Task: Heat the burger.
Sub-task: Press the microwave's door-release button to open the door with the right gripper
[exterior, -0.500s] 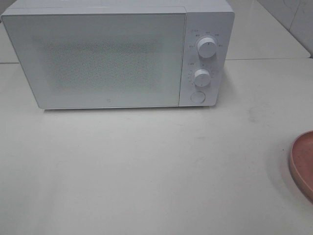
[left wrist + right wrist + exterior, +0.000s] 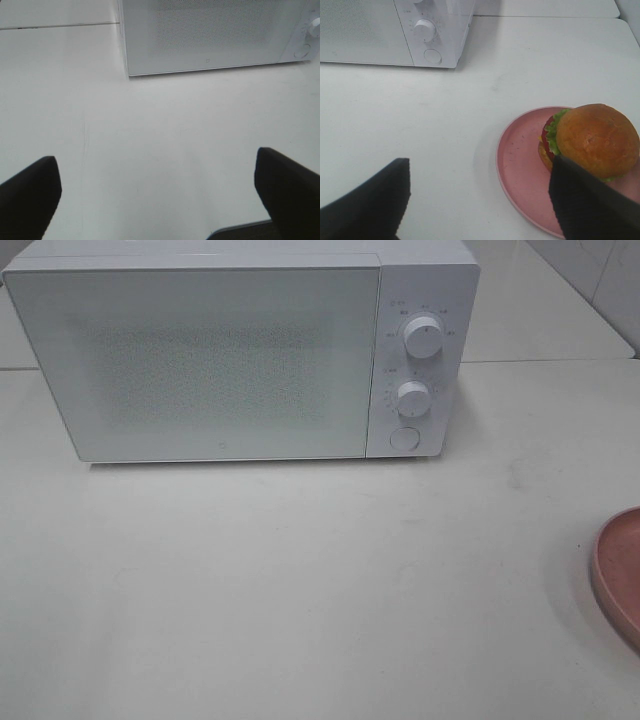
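Observation:
The burger (image 2: 595, 137), with a golden-brown bun, green lettuce and red tomato, sits on a round pink plate (image 2: 520, 165) in the right wrist view. My right gripper (image 2: 480, 200) is open and empty, short of the plate; one black finger (image 2: 590, 205) overlaps the burger's near side in the picture. The white microwave (image 2: 200, 360) stands at the back of the table with its door shut. My left gripper (image 2: 160, 200) hangs wide open over bare table in front of the microwave (image 2: 215, 35). Neither gripper shows in the exterior high view, and the burger is out of that frame.
Only the plate's rim (image 2: 620, 570) shows at the right edge of the exterior high view. The microwave has two knobs (image 2: 424, 338) and a round button (image 2: 404, 438) on its right panel. The white table (image 2: 300, 590) spreads in front of it.

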